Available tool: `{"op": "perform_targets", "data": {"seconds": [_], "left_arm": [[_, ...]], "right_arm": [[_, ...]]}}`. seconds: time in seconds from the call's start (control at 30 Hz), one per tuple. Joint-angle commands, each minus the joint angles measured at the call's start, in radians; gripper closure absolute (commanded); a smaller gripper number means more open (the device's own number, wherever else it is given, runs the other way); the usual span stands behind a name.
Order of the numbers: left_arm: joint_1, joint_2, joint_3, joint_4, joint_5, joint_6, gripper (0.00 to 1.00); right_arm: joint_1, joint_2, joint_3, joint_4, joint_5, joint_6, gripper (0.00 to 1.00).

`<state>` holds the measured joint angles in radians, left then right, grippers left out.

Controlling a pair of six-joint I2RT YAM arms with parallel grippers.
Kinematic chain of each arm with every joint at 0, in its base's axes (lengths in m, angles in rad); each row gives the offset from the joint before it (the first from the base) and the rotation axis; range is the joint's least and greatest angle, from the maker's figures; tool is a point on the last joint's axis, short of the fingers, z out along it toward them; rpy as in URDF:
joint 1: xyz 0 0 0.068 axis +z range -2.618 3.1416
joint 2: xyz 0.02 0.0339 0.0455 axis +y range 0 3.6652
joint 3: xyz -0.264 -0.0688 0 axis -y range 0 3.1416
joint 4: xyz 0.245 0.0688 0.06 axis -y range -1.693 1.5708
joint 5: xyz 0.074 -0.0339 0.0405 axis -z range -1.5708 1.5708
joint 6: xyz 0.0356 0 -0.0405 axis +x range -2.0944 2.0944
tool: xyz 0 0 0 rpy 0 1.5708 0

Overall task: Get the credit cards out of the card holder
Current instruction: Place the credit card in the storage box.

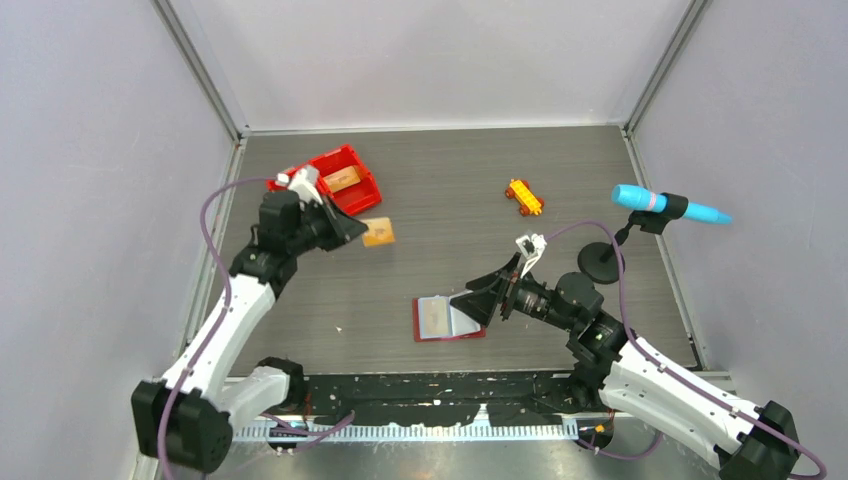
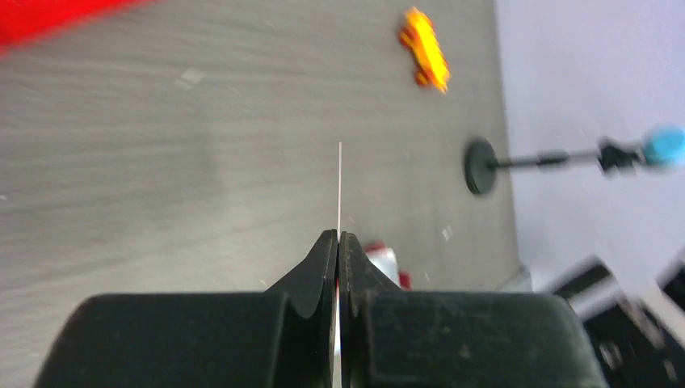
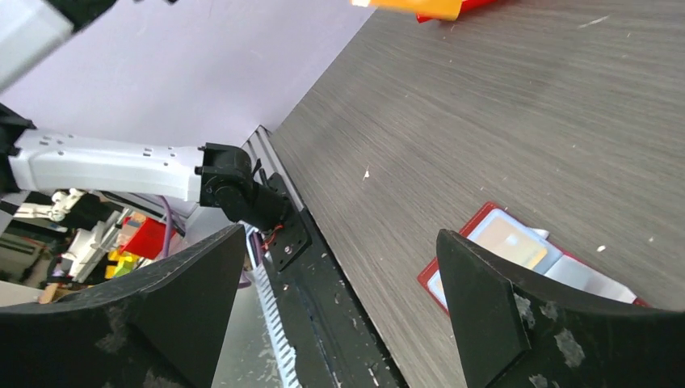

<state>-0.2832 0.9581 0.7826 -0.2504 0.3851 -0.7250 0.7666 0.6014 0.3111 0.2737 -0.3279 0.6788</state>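
Grey desk: my left gripper [image 2: 338,238] pinches a card [image 1: 378,233] near the far-left corner; thin, stiff, slippery, edge-grip only. Right gripper [image 3: 339,275] gapes over the holder [image 1: 448,320].

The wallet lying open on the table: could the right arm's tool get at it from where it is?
Probably yes: the right tool is open beside the wallet, with nothing between them.

Wallet [image 1: 448,320]: right part hidden under right tool [image 1: 487,297] in top view; partly hidden behind gripper finger in right wrist view. Red bin [image 2: 48,16] blurred, cropped at left wrist view's corner. Card [image 2: 339,187] seen edge-on in left wrist view; face unreadable.
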Motion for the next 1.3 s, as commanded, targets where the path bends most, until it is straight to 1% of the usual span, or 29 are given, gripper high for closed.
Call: {"op": "perform_targets", "data": {"seconds": [0.0,0.07,0.13,0.23,0.27,0.33,0.4,0.47,0.63,0.77,1.03,1.27], "left_arm": [[0.157,0.176,0.178,-0.075,-0.112,0.058,1.00],[0.221,0.282,0.278,-0.107,-0.091,0.050,1.00],[0.270,0.380,0.357,-0.096,-0.076,0.046,1.00],[0.325,0.519,0.496,-0.122,-0.157,0.075,1.00],[0.341,0.568,0.540,-0.130,-0.155,0.080,1.00],[0.371,0.665,0.628,-0.134,-0.104,0.072,1.00],[0.395,0.762,0.721,-0.159,-0.069,0.075,1.00],[0.406,0.866,0.819,-0.221,-0.071,0.103,1.00],[0.418,1.020,0.975,-0.261,-0.038,0.118,1.00],[0.418,1.083,1.024,-0.238,0.015,0.095,1.00],[0.418,1.141,1.048,-0.219,0.044,0.090,1.00],[0.409,1.153,1.026,-0.190,0.049,0.081,1.00]], "right_arm": [[0.000,0.013,0.094,-0.055,0.006,-0.104,0.05],[-0.001,0.027,0.121,-0.084,0.010,-0.123,0.05],[-0.001,0.046,0.146,-0.108,0.005,-0.143,0.05],[-0.001,0.077,0.180,-0.136,0.000,-0.169,0.05],[-0.001,0.094,0.184,-0.135,0.000,-0.173,0.05],[-0.001,0.120,0.194,-0.122,-0.001,-0.171,0.05],[-0.001,0.140,0.194,-0.088,-0.012,-0.161,0.05],[-0.001,0.156,0.191,-0.055,-0.020,-0.144,0.05],[-0.001,0.200,0.214,-0.059,-0.017,-0.146,0.05],[-0.002,0.233,0.222,-0.052,-0.005,-0.147,0.05],[-0.001,0.313,0.259,-0.038,-0.017,-0.150,0.05],[-0.001,0.331,0.267,-0.032,-0.010,-0.150,0.05]]}}
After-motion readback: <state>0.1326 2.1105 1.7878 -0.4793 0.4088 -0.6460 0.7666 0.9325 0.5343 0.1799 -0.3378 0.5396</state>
